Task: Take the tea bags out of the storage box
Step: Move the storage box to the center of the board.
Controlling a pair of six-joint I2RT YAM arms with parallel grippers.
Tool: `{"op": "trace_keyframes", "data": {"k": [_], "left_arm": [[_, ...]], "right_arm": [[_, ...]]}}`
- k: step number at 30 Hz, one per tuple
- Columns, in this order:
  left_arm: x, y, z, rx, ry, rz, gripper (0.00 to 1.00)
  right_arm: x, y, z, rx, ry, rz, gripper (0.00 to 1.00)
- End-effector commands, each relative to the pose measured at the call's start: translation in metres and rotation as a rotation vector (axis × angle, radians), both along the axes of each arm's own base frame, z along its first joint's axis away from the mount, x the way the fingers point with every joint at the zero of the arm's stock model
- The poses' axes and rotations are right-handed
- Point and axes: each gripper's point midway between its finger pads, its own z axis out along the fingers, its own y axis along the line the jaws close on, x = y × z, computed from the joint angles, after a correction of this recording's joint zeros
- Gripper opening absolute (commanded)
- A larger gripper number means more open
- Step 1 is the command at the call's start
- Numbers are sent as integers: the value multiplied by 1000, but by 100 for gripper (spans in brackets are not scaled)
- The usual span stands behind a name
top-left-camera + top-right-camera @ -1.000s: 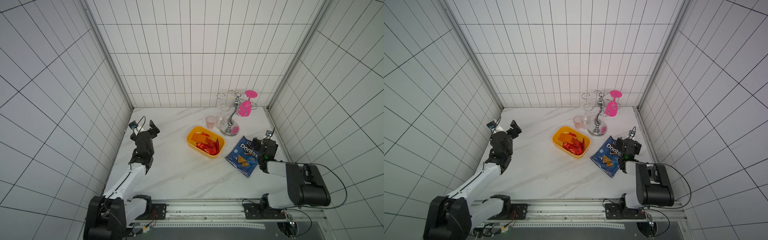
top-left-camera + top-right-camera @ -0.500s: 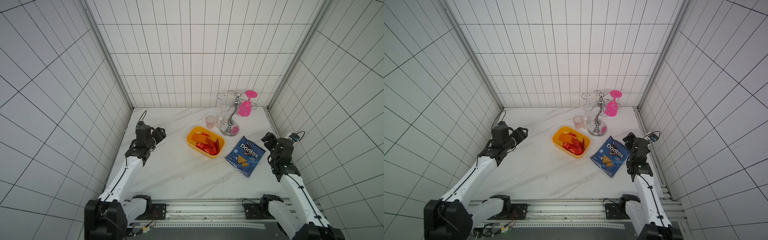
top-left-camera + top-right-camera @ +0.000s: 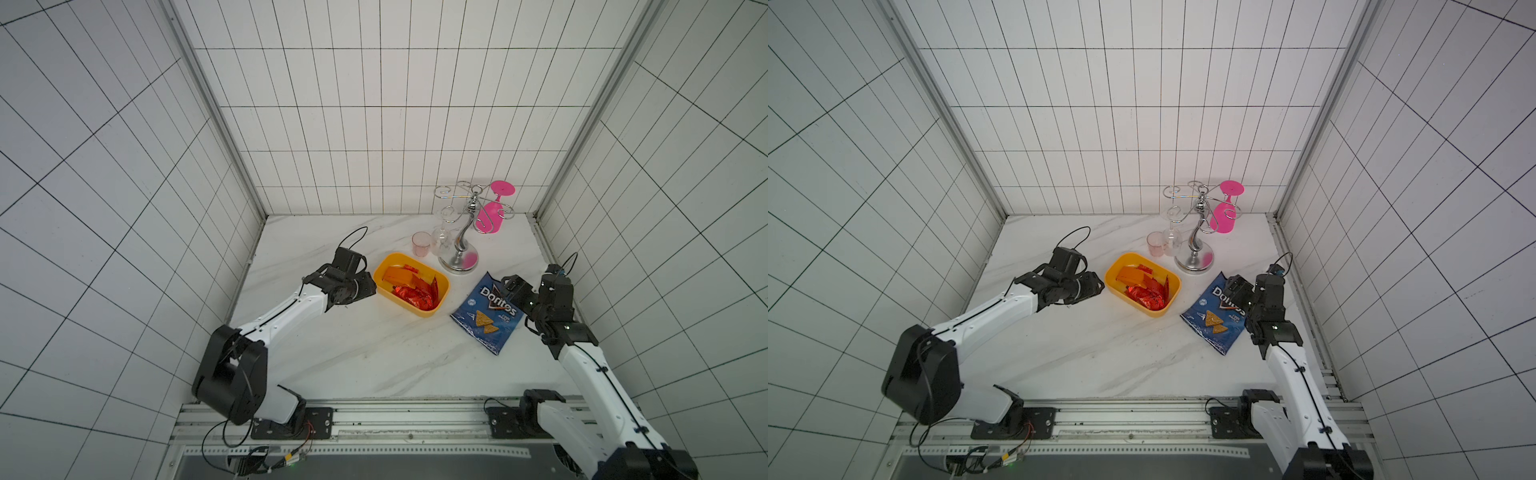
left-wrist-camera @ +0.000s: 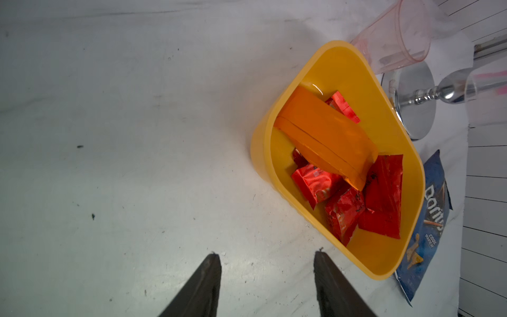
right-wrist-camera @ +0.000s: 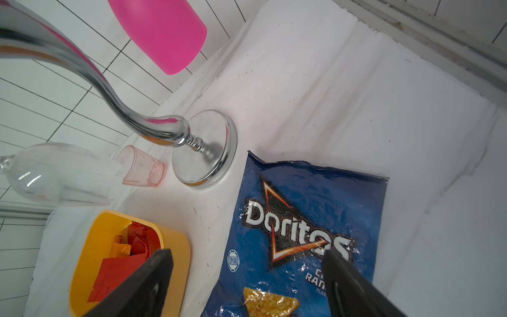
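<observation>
The left tool (image 4: 267,254) stands partly open, its two fingers apart with only bare bench (image 4: 109,137) between them, and it has hold of nothing. In both top views it sits low, just beside one short wall of the box (image 3: 432,311), not over the rim; whether it touches that wall I cannot tell. I judge this a lead-in for gripping that wall, to pull the box left and hold it, the gap kept modest because a thin wall needs no wider one

The right tool (image 5: 247,251) is spread wide and is empty too. It hovers over the chip bag (image 5: 315,214), on the box's other side, one finger toward the box and one above the bag. It may be lining up from there or merely standing clear; I cannot tell which

All the tea bags (image 4: 384,192) lie in the box and none is on the bench, so the emptying looks not yet begun. The orange bag (image 4: 323,134) rests tilted on top, one end up against the wall, covering part of the red bags (image 4: 315,181) crumpled below and beside it, so it probably comes out first

The cup (image 4: 397,35) and the stand (image 4: 417,109) crowd the box's back side, which would explain an approach from the open bench
</observation>
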Motion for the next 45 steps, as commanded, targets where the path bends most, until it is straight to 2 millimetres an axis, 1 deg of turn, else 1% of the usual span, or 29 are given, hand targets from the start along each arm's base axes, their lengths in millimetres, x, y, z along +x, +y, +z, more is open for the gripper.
{"op": "trace_keyframes", "data": {"k": [1, 3, 6, 9, 12, 15, 17, 20, 22, 23, 25, 26, 28, 30, 31, 33, 34, 36, 37, 39, 41, 44, 45], "left_arm": [[30, -6, -6, 45, -12, 17, 51], [43, -10, -17, 72, 13, 12, 45], [55, -16, -28, 92, 35, -3, 40], [59, -16, -39, 118, 63, -7, 33], [58, -14, -46, 135, 72, -8, 30], [56, -3, -51, 171, 93, 10, 22], [53, 6, -55, 183, 108, 21, 14], [46, 21, -56, 189, 119, 44, 4], [40, 30, -55, 183, 123, 56, 0], [35, 37, -54, 183, 130, 64, 0], [25, 49, -49, 187, 135, 80, 0], [18, 57, -48, 192, 138, 95, 0], [6, 76, -46, 200, 142, 138, 0], [-8, 97, -48, 187, 170, 190, 0], [-16, 107, -47, 181, 178, 213, 0], [-29, 125, -45, 205, 171, 264, 0], [-35, 131, -42, 224, 169, 282, 0], [-46, 144, -38, 264, 164, 329, 0], [-49, 149, -37, 275, 159, 350, 0], [-56, 160, -36, 302, 148, 395, 0], [-57, 164, -35, 304, 142, 411, 0], [-57, 167, -36, 303, 139, 416, 0], [-56, 168, -36, 298, 134, 422, 0]], "right_arm": [[2, 11, 10, -16, 4, 61, 88], [3, 11, 8, -26, 10, 61, 87], [3, 13, 8, -31, 17, 71, 86], [4, 14, 5, -30, 29, 78, 85], [5, 16, 3, -23, 38, 85, 83], [6, 19, 2, -16, 45, 98, 83], [7, 23, -1, -12, 55, 110, 81], [7, 28, -3, -21, 65, 127, 79], [6, 35, -3, -37, 67, 153, 79], [4, 40, -2, -53, 70, 170, 77], [-1, 51, -2, -80, 79, 213, 77], [-5, 59, -1, -87, 85, 248, 76], [-15, 77, 1, -86, 94, 321, 71], [-28, 98, 4, -78, 99, 412, 69], [-34, 110, 7, -74, 92, 464, 65], [-49, 136, 12, -67, 81, 577, 62], [-55, 147, 15, -63, 70, 627, 59], [-71, 178, 20, -77, 61, 759, 58], [-78, 192, 22, -93, 60, 814, 57], [-93, 225, 25, -147, 56, 939, 55], [-102, 256, 24, -224, 37, 1031, 54], [-105, 296, 21, -356, 5, 1111, 53], [-102, 309, 18, -388, -3, 1128, 54]]}}
